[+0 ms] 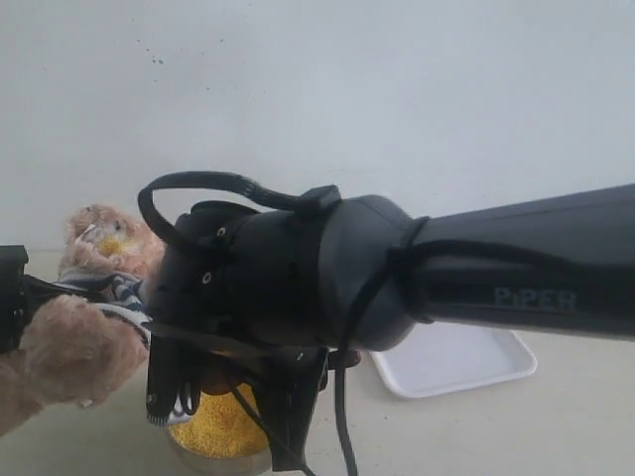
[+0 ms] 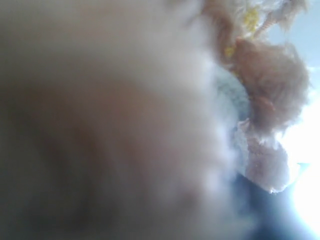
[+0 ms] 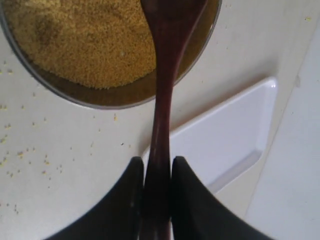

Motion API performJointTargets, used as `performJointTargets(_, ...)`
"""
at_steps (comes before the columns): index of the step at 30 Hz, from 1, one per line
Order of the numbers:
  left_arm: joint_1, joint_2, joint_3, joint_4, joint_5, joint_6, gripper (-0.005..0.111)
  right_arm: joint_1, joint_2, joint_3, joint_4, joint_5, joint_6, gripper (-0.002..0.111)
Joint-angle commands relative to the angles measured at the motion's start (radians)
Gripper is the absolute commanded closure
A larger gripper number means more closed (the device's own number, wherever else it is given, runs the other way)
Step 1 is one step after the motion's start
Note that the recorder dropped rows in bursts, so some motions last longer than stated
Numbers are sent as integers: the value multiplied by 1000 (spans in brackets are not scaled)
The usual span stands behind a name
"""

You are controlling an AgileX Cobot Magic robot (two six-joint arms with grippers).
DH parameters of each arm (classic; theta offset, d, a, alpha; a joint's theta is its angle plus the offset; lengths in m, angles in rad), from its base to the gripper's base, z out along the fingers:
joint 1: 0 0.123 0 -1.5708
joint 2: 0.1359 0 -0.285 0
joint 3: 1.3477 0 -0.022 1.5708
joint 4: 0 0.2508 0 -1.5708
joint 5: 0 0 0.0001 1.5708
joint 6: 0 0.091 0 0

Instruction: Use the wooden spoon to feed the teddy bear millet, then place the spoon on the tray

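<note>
My right gripper (image 3: 157, 162) is shut on the thin handle of the dark reddish-brown wooden spoon (image 3: 162, 90). The spoon's round end reaches over the metal bowl (image 3: 100, 100) of yellow millet (image 3: 85, 40), at the bowl's barer side. In the exterior view that arm (image 1: 298, 288) hangs over the millet (image 1: 213, 426). The teddy bear (image 1: 109, 243) in its striped shirt leans at the left, with my left gripper (image 1: 10, 297) against its body. Blurred fur of the bear (image 2: 270, 75) fills the left wrist view and hides the jaws. The white tray (image 1: 456, 362) lies to the right, next to the bowl.
Loose millet grains (image 3: 20, 150) are scattered on the pale tabletop beside the bowl. The tray (image 3: 225, 140) holds nothing. A plain white wall (image 1: 397, 89) stands behind the table. The right arm blocks most of the middle of the exterior view.
</note>
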Motion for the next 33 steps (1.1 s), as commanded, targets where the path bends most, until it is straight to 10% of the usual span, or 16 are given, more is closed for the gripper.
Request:
performJointTargets(1,1,42,-7,-19,36,-13,103,0,23,-12,-29,-30,-7,109)
performJointTargets(33,1,68,-32,-19,59,45,103,-72,36,-12,140,-46,-118,109)
